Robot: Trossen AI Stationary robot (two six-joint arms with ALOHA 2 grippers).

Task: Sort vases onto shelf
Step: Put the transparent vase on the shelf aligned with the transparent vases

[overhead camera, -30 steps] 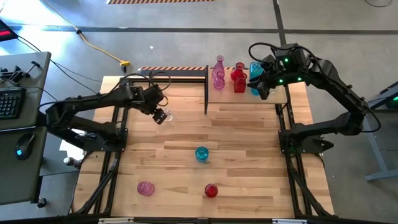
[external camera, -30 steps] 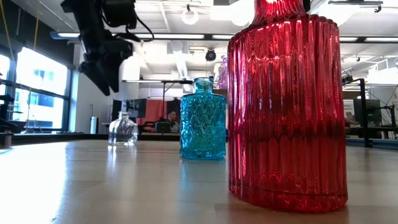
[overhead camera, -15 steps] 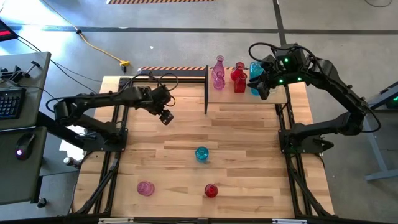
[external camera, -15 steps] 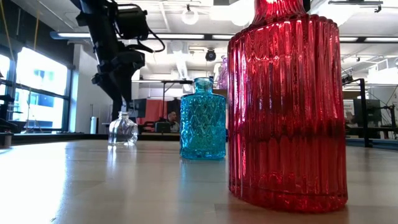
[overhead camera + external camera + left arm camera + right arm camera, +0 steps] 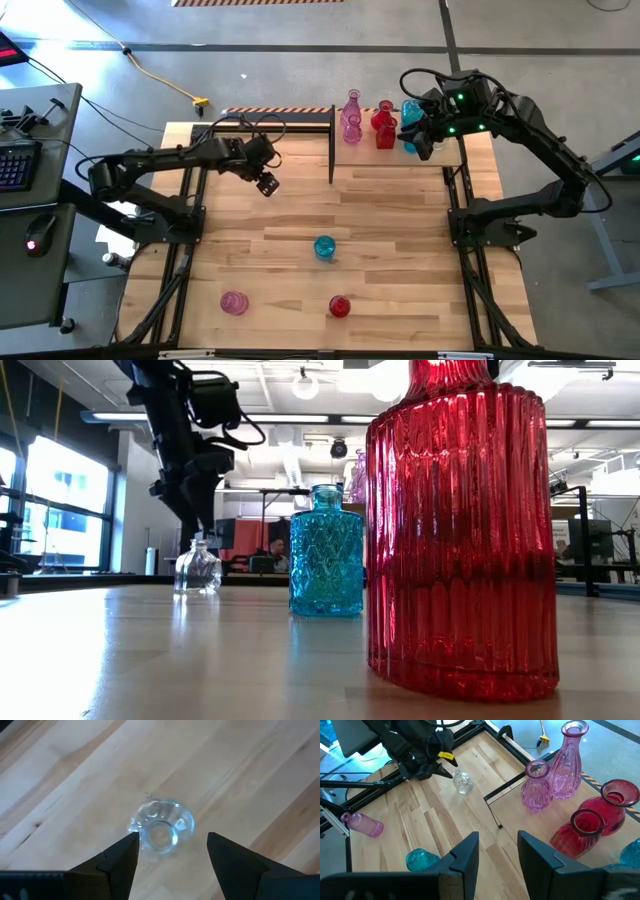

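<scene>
The left gripper point(image 5: 170, 852) had moved across the planked wooden tabletop point(image 5: 380, 215) and come down over the small round clear glass vase point(image 5: 161, 826). Its jaws were partly open, one finger on each side of the vase, not touching it yet. That looked like the start of a grab.

The clear vase stood on the table, well apart from the pale wood shelf with black bars point(image 5: 450, 153). The right gripper point(image 5: 418, 139) stayed still by the shelf, where pink, red and blue glass vases point(image 5: 384, 125) already stood. Its jaws were a little open and held nothing.
</scene>
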